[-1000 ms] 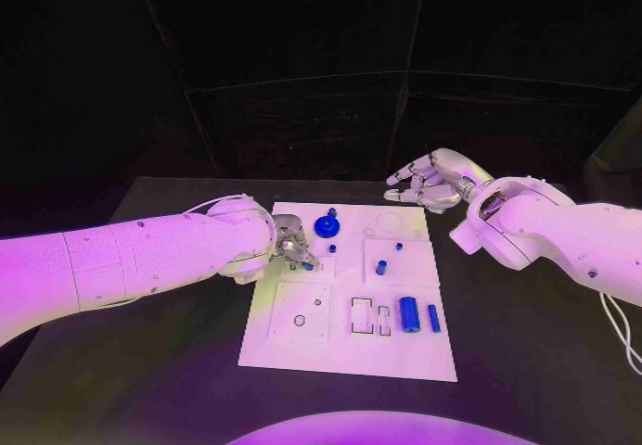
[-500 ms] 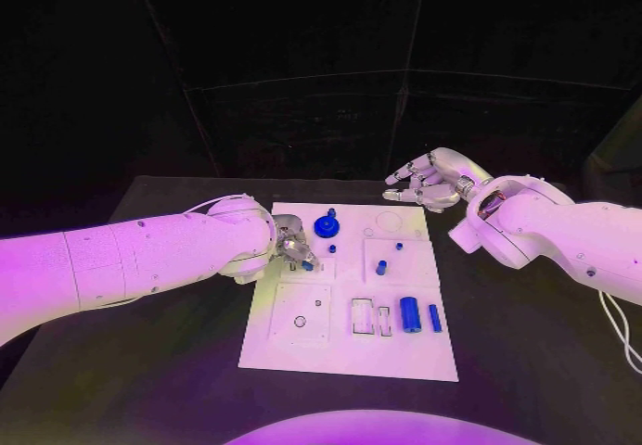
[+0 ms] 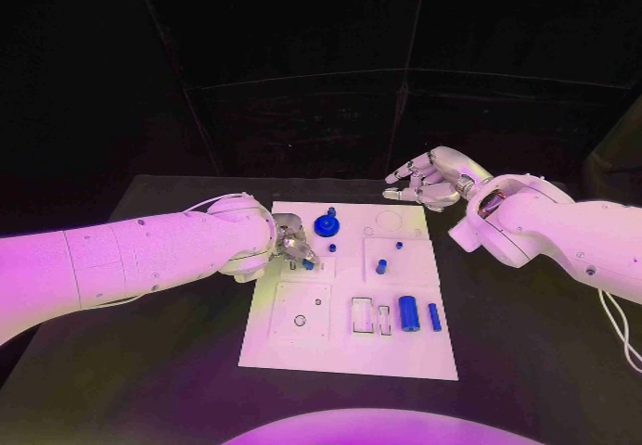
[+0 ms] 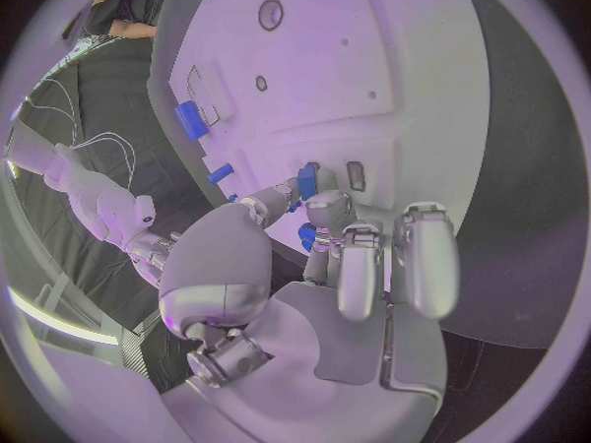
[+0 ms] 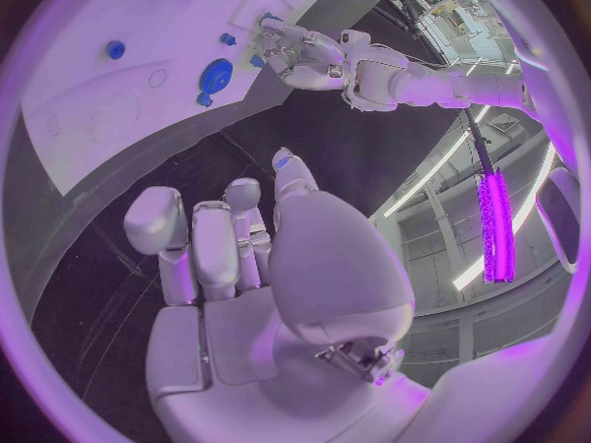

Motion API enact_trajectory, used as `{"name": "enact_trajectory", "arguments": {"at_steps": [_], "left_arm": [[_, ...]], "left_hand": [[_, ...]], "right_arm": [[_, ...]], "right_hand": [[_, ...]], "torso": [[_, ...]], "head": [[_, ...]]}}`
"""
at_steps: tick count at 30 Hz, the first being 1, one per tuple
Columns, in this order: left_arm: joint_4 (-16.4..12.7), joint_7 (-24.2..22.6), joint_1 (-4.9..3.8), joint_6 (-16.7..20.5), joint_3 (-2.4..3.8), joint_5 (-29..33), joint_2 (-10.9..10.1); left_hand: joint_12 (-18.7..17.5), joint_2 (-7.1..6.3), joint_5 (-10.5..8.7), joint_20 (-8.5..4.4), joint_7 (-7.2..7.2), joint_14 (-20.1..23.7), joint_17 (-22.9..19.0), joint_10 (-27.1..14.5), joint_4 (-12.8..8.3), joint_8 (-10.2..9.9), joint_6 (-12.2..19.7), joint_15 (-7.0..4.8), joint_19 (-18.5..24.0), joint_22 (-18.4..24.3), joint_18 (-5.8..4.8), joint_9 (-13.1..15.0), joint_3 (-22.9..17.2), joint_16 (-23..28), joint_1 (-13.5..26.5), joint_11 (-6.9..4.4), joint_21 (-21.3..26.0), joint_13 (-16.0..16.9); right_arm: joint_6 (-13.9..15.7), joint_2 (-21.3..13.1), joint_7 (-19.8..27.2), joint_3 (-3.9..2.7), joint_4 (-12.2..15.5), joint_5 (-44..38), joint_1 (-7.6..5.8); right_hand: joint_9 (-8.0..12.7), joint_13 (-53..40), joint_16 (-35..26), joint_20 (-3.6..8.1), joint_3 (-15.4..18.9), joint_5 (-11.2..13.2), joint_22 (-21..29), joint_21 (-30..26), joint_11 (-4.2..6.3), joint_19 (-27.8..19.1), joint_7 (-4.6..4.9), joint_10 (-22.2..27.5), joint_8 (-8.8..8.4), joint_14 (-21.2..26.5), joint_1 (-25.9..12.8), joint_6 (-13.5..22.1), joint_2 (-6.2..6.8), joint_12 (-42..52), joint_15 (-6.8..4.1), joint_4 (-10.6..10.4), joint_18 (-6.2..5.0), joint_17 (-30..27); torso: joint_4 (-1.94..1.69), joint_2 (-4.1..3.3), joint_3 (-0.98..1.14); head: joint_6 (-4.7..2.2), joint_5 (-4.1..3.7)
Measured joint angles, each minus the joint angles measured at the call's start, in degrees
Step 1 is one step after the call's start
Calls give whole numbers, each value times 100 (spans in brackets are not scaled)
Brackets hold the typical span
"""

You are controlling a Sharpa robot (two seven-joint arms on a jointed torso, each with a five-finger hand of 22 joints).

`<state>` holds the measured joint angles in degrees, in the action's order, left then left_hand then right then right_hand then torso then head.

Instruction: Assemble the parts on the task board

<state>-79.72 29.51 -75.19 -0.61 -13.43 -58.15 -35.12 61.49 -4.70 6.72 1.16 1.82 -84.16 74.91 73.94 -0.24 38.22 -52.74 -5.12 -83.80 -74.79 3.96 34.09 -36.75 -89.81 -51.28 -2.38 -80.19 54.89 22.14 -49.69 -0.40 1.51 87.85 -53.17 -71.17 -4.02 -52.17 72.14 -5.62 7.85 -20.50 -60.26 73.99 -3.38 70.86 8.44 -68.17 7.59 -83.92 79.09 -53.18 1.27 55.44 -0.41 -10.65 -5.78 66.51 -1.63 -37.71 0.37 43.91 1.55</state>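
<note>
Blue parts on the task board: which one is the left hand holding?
The small blue part at the board's left edge, pinched in the left hand. The round blue disc and the large blue cylinder lie free.

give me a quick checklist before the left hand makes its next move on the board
1. Left hand at the task board's left side, fingers on a small blue part: ok.
2. Whether that part is seated in its slot: cannot tell, fingers hide it.
3. Right hand off the board's far right corner, holding nothing: ok.
4. Blue cylinder lying in the near section, out of the left hand's way: ok.
5. Blue round part at the far end, untouched: ok.
</note>
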Motion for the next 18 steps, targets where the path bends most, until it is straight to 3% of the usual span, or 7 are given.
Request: {"name": "enact_trajectory", "arguments": {"at_steps": [18], "left_arm": [[-27,-1,2,-4,0,17,-23]], "left_hand": [[40,-29,15,0,-15,21,0,8,23,0,-24,-21,0,-13,0,-24,102,0,78,-8,0,43]], "right_arm": [[-4,8,1,0,-11,-2,0]], "right_hand": [[0,9,0,0,14,0,-1,0,0,0,0,0,0,0,0,0,0,0,0,-14,0,0]], "torso": [[1,3,-2]], "head": [[20,-7]]}}
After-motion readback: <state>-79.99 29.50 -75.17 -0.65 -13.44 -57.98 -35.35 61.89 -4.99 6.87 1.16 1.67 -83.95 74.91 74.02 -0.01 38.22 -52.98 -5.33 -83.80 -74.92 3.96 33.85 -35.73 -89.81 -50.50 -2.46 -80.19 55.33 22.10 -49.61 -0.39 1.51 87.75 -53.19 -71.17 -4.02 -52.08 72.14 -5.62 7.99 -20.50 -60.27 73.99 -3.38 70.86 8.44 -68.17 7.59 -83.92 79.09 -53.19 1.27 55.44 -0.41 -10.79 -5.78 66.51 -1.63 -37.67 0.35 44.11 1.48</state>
